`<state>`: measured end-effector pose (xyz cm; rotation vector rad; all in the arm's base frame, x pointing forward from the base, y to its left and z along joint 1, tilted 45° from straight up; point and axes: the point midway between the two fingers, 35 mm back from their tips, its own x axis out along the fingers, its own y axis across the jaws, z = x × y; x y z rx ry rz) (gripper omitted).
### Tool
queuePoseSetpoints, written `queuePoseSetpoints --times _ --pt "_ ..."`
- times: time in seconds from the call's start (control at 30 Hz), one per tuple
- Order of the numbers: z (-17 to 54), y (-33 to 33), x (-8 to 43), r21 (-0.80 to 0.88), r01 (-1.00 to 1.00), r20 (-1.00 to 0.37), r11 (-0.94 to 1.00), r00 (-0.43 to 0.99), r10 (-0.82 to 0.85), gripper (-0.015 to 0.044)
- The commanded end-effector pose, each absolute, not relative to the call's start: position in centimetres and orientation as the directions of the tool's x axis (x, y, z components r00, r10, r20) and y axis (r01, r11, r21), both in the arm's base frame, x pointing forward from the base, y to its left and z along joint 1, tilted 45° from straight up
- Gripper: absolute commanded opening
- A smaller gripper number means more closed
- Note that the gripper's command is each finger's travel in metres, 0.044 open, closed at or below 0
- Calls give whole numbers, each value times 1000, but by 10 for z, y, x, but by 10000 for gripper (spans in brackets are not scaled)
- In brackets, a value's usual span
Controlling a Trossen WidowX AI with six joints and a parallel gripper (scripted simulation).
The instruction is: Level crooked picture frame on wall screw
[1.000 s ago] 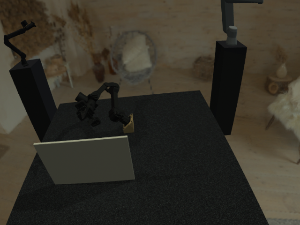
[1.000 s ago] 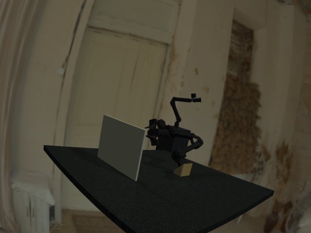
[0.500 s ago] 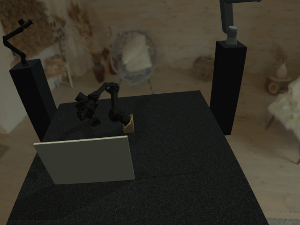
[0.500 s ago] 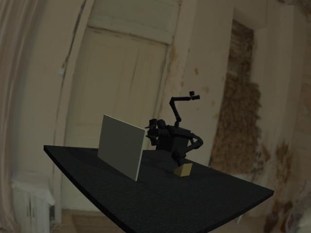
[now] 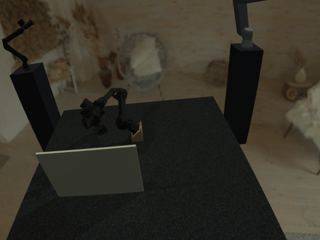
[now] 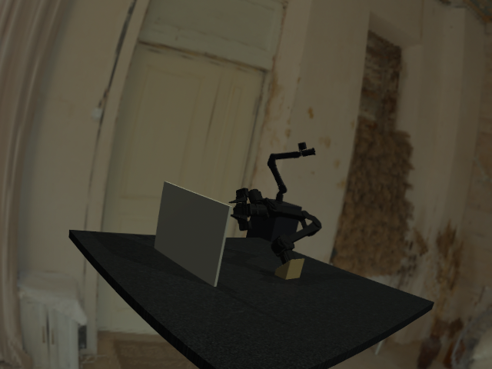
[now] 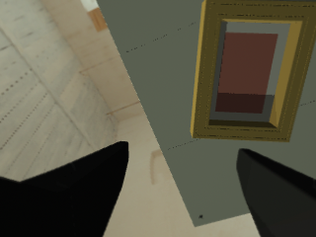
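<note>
The gold picture frame (image 7: 206,74) hangs on the grey-green panel (image 7: 158,79), upper right in the wrist view, its top at the edge of the view. Its edges are not parallel to the panel's: it is turned clockwise, so its left side sits higher. It holds a red-brown picture with a shadow over the lower part. The screw and notched strip are hidden. My gripper (image 5: 94,127) (image 6: 231,209) (image 7: 183,149) is open and empty in front of the panel. In the wrist view the fingertips lie below the frame, one out to its left and one under it, apart from it.
The upright panel (image 5: 93,173) (image 6: 191,234) shows only its back in the top and exterior views. It stands on the dark table (image 5: 196,167) (image 6: 301,317). My arm's base sits at a wooden wedge (image 5: 139,135) (image 6: 294,269). Two black pedestals (image 5: 32,100) (image 5: 241,95) with other arms stand beyond the table.
</note>
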<state>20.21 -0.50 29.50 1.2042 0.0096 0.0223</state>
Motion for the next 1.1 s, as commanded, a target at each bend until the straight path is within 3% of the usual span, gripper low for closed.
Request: queuePoseSetpoints --times 0.0,0.6,0.87,1.07 --pt "295 -4 202 935 -17 8 355 1000 27 260" --pt "295 -5 204 934 -12 5 358 1000 22 260" --pt "269 -26 270 934 -20 12 356 1000 26 260" --pt "266 -28 274 934 -21 12 356 1000 27 260"
